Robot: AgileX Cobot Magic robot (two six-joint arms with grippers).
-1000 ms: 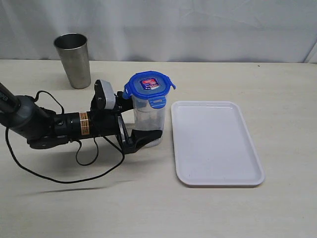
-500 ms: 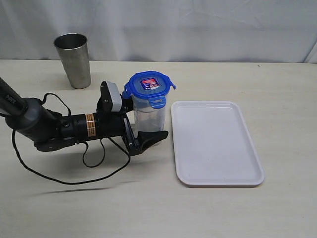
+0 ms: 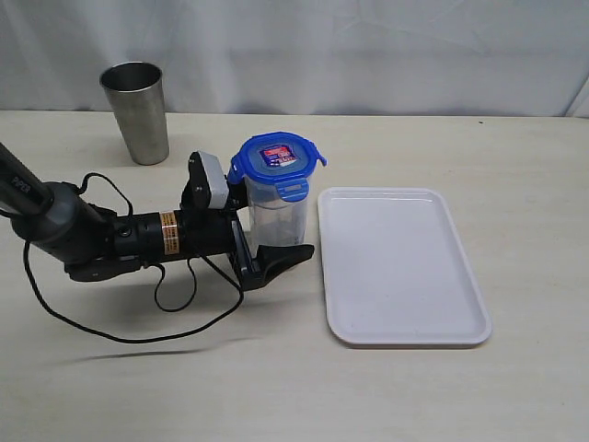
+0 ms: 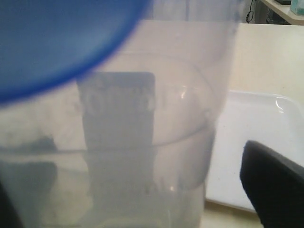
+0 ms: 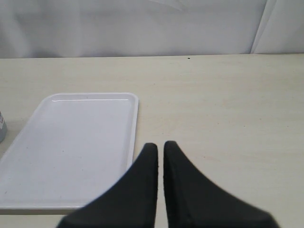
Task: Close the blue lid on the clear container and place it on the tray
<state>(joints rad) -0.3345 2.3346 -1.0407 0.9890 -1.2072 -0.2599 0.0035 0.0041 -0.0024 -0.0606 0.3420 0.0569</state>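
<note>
Lid (image 3: 278, 157) sits on the container (image 3: 274, 210), standing on the surface (image 3: 138, 378) beside the left edge of the tray (image 3: 405, 276). My left claw (image 3: 276, 241) straddles it wide; right claw (image 5: 160, 148) pinched empty. Placing is left.

A grey, tapered stainless-steel tumbler (image 3: 136, 110) stood upright on a pale beige tabletop (image 3: 276, 396), at the far left of the exterior view and close to the table's back edge. Its mouth was open, and its brushed wall carried dull vertical reflections. Behind the table hung a white, softly creased fabric backdrop (image 3: 386, 55), which filled the whole upper strip of that view and showed again in the right wrist view. A tiny dark speck (image 3: 479, 121) lay on the tabletop near the back edge, well apart from the tumbler.
</note>
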